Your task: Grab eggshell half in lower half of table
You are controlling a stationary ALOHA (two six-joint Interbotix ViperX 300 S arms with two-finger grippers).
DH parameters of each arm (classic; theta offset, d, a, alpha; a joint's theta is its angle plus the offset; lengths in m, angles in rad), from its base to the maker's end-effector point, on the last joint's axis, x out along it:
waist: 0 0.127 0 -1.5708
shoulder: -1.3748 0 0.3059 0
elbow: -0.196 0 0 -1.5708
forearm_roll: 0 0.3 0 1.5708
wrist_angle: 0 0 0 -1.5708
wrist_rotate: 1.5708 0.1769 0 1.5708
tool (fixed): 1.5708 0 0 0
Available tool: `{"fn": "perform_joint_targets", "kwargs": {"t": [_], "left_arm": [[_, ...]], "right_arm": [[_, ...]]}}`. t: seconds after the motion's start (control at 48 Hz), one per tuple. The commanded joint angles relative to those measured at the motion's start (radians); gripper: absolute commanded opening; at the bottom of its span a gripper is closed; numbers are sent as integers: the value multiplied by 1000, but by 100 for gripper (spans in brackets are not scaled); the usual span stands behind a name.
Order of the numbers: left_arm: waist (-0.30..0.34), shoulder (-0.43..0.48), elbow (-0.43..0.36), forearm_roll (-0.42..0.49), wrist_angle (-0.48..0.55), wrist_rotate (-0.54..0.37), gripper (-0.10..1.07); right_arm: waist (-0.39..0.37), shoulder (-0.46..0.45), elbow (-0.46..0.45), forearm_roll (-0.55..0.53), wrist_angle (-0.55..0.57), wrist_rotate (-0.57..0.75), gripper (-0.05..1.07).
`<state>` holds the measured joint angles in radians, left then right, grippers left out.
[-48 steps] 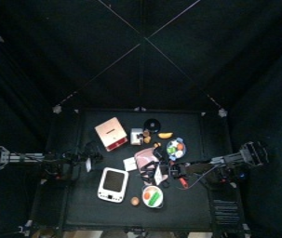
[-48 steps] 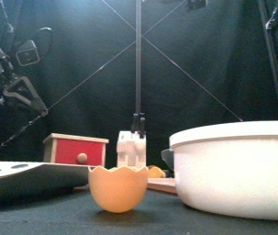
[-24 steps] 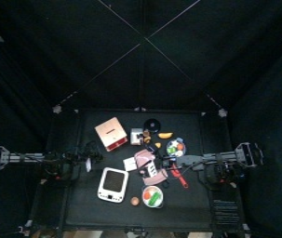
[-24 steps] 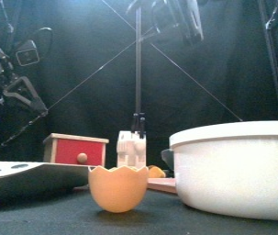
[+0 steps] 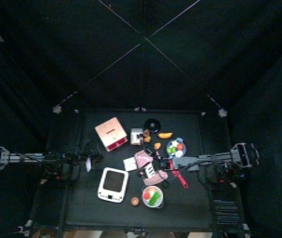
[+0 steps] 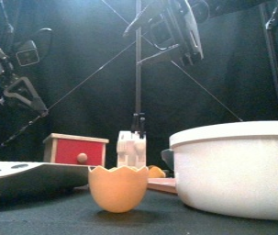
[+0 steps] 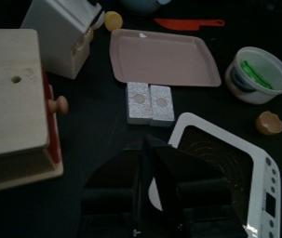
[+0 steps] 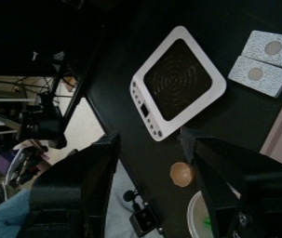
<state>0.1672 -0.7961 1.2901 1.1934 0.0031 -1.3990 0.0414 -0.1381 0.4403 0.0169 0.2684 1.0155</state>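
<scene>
Nearest the front edge of the surface, the eggshell half stands upright with its jagged rim up, alone on the dark top in the lower half. From above, the shell is a tiny tan dot just left of the white bowl, apart from it, and just right of the white scale. Behind the shell in the front view stand a small white two-part box and a wooden box with a red face. To their right lies a pink tray, and to the right of it a red utensil.

Over the middle of the surface, the right tool hangs in the air with its jaws spread wide; between them its wrist view shows the shell lying untouched beside the scale. At the left edge, the left tool rests with its jaws pressed together, pointing toward the scale and holding nothing.
</scene>
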Motion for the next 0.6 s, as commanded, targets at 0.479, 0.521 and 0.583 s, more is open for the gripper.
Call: {"fn": "perform_joint_targets", "kwargs": {"t": [0.479, 0.521, 0.583], "left_arm": [[17, 3, -23, 29, -3, 2, 55], [15, 3, -23, 29, -5, 2, 55], [15, 3, -21, 29, -5, 2, 55]], "right_arm": [[21, 147, -121, -155, -91, 2, 88], [23, 155, -129, -152, -84, 3, 88], [32, 166, -135, -140, -67, 2, 88]]}}
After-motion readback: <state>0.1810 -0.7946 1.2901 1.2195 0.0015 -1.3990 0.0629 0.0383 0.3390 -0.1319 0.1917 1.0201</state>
